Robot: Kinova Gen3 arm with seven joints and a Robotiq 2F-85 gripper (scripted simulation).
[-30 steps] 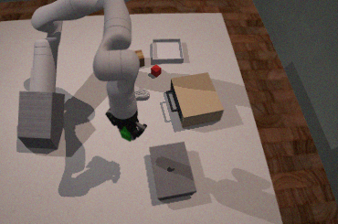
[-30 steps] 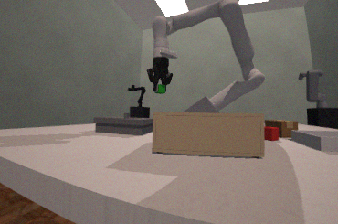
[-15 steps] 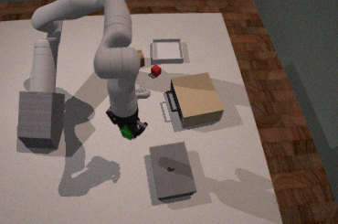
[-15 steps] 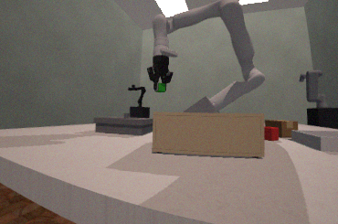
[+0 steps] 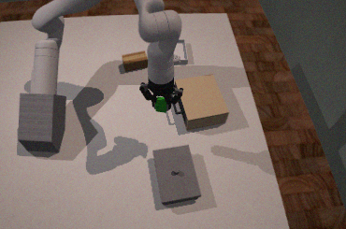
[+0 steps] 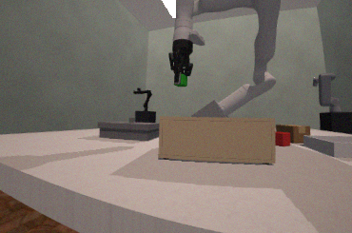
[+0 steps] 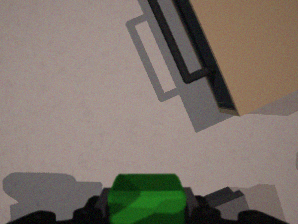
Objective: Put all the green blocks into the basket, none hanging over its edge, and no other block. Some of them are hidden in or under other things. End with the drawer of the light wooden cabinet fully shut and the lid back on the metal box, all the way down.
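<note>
While the top view lays out the table [image 5: 93,193] [image 6: 86,183] [image 7: 60,100], the exterior view alone reveals a red block [image 6: 283,139], just beside the wooden box [image 5: 135,61] [image 6: 299,133]. The wrist view adds a close look at the handle side of the light wooden cabinet [image 5: 205,100] [image 6: 216,140] [image 7: 255,55], a side turned away in the exterior view.

From left to right in the top view: the arm's grey base [image 5: 38,119] [image 6: 209,109] stands at far left, with the wooden box well apart from it. The gripper [image 5: 161,104] [image 6: 181,79] [image 7: 147,204] points downward, its fingers partly open and closed on the green block [image 5: 161,105] [image 6: 183,80] [image 7: 147,200], which is held above the table, outside the basket [image 5: 185,52] [image 6: 328,145]. In the wrist view the block's far edge runs across from one finger to the other; its long axis cannot be told.

Below lies the metal box [image 5: 177,176] [image 6: 128,130], its lid on and a small knob at the lid's middle; its contents are hidden. The basket lies partly behind the arm, and what it contains cannot be told. At right, the cabinet's dark handle [image 5: 178,108] [image 7: 186,76] faces left; the drawer's interior is not visible.
</note>
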